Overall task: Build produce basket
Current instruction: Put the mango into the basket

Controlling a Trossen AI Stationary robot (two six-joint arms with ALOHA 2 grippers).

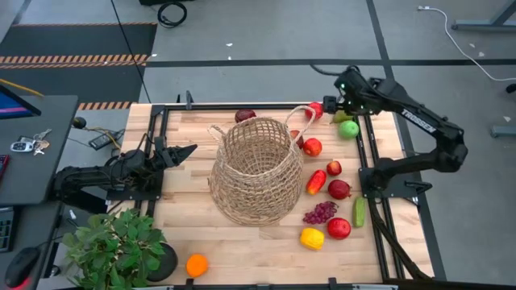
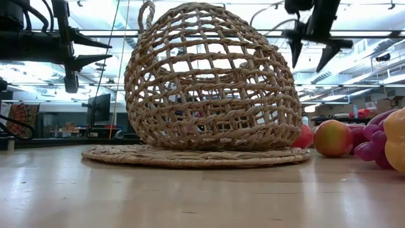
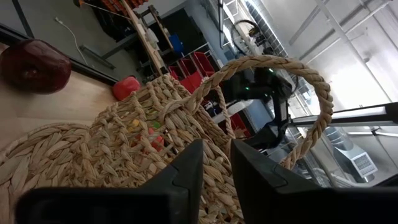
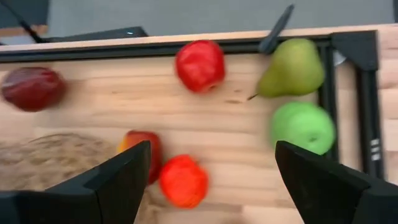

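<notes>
Cut off at the low view's right edge: yellow fruit [image 2: 397,147] and grapes [image 2: 372,142]. Half hidden behind the basket [image 2: 212,82]: a red fruit [image 2: 304,137]. Blurred throughout, the right wrist view.

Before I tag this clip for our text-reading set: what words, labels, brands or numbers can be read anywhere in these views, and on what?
"TROSSEN": white lettering on the right arm, seen in the high view; small but just legible.
Basket, produce, table: no text visible.
Boxes and shelves in the room behind, in the low view and the left wrist view: any markings too small or blurred to read.
</notes>
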